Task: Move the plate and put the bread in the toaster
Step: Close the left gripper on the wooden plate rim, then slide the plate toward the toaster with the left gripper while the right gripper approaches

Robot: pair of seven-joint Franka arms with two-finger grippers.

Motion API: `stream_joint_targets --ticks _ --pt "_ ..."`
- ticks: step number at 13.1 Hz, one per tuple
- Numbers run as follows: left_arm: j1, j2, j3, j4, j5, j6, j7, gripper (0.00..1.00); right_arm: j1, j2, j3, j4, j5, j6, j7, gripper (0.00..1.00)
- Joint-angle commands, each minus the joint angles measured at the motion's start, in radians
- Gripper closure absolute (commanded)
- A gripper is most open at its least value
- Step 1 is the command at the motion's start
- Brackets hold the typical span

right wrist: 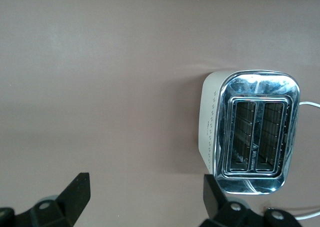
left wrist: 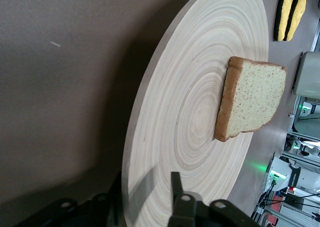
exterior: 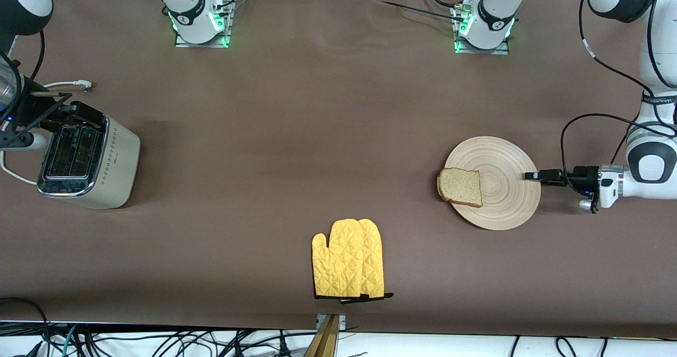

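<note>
The left pincer [exterior: 530, 175] straddles the plate [exterior: 502, 198] rim with jaws closing, well in from the desk edge at the left arm's end; whether it grips yet is unclear. The bread [exterior: 460, 186] overhangs the rim's other edge, so tilting could slide it off. The right pincer [right wrist: 145, 199] hangs released over the toaster [exterior: 87, 161], waiting.

My arms [exterior: 653, 108] are white and round, with black bands at the joints and black cables looping beside them. My two bases [exterior: 201, 26] glow green on shiny metal plates. My left gripper [exterior: 534, 176] is black with flat black fingers [left wrist: 176, 187].
</note>
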Motion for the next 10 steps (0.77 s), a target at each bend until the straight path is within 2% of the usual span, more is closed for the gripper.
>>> stream_joint_targets --ticks 1,5,7,9,10 --pt "-0.008 0.0 0.002 0.013 0.029 -0.039 0.009 1.0 -0.009 0.005 0.009 0.019 0.018 -0.004 -0.009 0.0" --pt "-0.057 -0.002 -0.009 0.025 0.015 -0.131 0.009 1.0 -0.007 0.005 0.011 0.016 0.018 -0.01 -0.009 0.0" --pt "-0.102 -0.006 -0.062 0.039 0.013 -0.187 0.005 1.0 -0.009 0.005 0.011 0.019 0.022 -0.007 -0.009 0.0" --pt "-0.146 -0.002 -0.139 0.039 -0.002 -0.194 -0.008 1.0 -0.007 0.005 0.009 0.016 0.068 0.002 -0.011 0.0" --pt "-0.181 0.0 -0.164 0.039 -0.044 -0.191 -0.023 1.0 -0.005 0.008 0.014 0.016 0.073 0.005 -0.014 0.0"
